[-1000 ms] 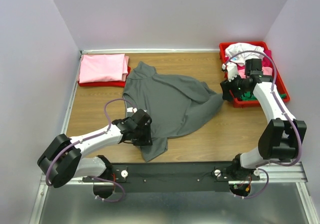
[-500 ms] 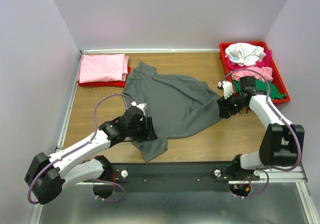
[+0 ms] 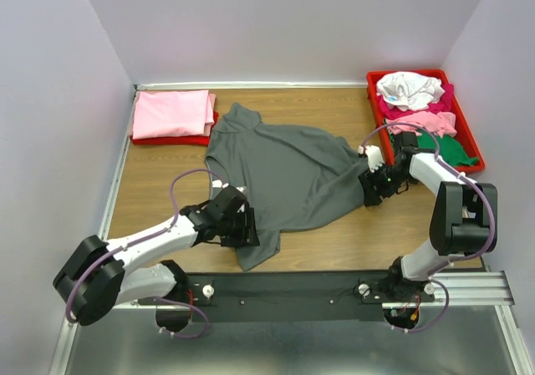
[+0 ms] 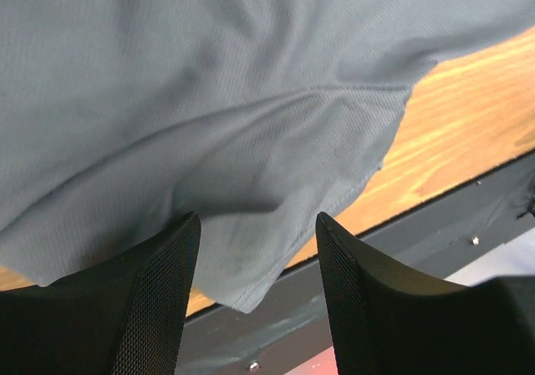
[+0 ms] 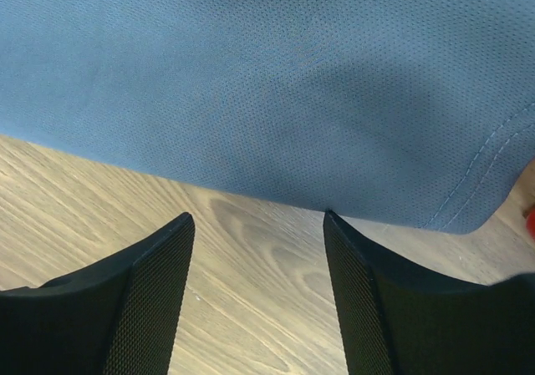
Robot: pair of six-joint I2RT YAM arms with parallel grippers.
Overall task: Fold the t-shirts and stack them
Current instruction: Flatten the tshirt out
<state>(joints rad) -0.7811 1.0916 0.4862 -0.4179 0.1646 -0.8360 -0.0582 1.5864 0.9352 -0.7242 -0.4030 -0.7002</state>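
Note:
A large dark grey t-shirt (image 3: 284,170) lies spread and wrinkled across the middle of the wooden table (image 3: 159,183). My left gripper (image 3: 244,231) sits low over its near-left part. In the left wrist view it (image 4: 255,220) is open, and the grey cloth (image 4: 251,99) with its hem corner lies between and beyond the fingers. My right gripper (image 3: 368,190) is at the shirt's right edge. In the right wrist view it (image 5: 257,216) is open over bare wood, the grey hem (image 5: 267,74) just past the fingertips. Neither holds anything.
A folded pink shirt (image 3: 171,114) rests on a red tray (image 3: 171,140) at the back left. Another red tray (image 3: 475,149) at the back right holds white (image 3: 408,88), pink and green (image 3: 451,147) shirts. The black rail (image 3: 292,287) runs along the near edge.
My right gripper has left the red tray and come down left to the grey shirt's right edge. The left gripper has opened wider and shifted a little over the shirt's near-left part.

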